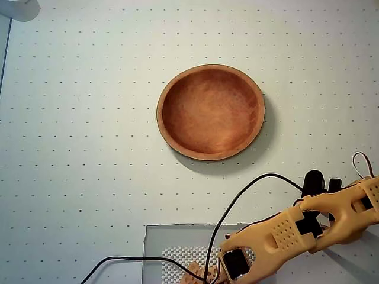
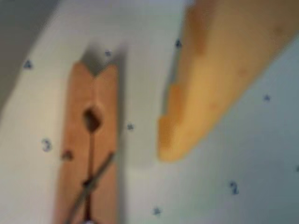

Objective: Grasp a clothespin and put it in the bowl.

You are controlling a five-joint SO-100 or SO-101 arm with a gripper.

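Here the clothespin (image 2: 88,149) lies flat on the table (image 1: 77,177), just beside one gripper finger (image 2: 210,79), not yet clamped; the jaws stand apart, and the bowl (image 1: 167,97) sits empty, well apart.

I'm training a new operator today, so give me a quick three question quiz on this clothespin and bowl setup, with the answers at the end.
1. True or false: the bowl already holds the clothespin.
2. In the wrist view, the clothespin lies where relative to the yellow finger? A) to its left, apart from it B) pinched against it C) to its right
3. Fill in: in the overhead view the arm sits at the ______ right of the picture.

Key:
1. False; the bowl is empty and the clothespin lies flat on the dotted mat.
2. A
3. lower
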